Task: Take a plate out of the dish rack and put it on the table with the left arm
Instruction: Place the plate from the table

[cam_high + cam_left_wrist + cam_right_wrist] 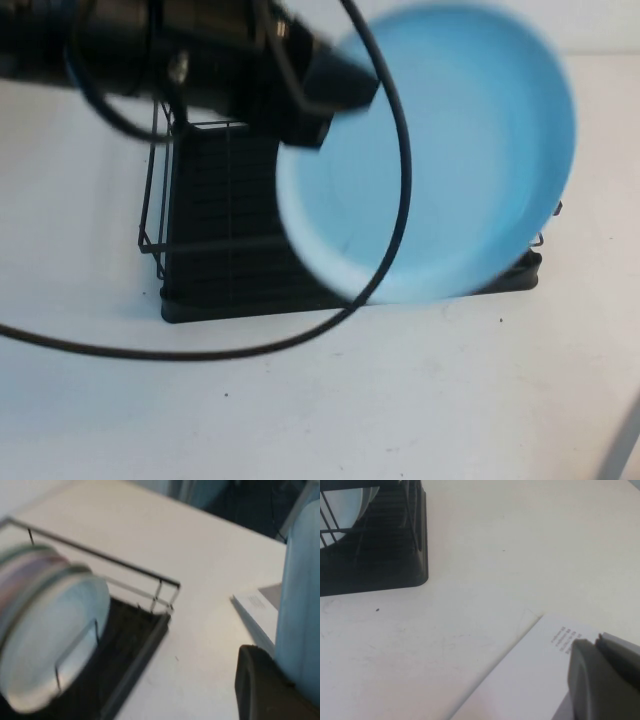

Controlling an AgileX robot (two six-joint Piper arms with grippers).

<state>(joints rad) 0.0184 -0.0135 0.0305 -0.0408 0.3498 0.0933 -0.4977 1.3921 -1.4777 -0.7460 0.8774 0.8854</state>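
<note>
The left arm (130,45) reaches across the top of the high view, and its left gripper (325,95) is closed on the rim of the sky-blue plate (440,160). The plate is lifted in the air, close to the camera, and it hides the right part of the dish rack (215,230) behind it. A loose black cable (400,170) hangs in a wide loop in front of the plate and over the table (320,410). In the left wrist view the plate's edge (300,595) stands beside a black finger (260,685), while the rack below holds a pale mint-white plate (55,645) upright, with more plates behind it. The right gripper (600,675) is low over the table near a white printed sheet (530,680), well apart from the rack; it is closed.
</note>
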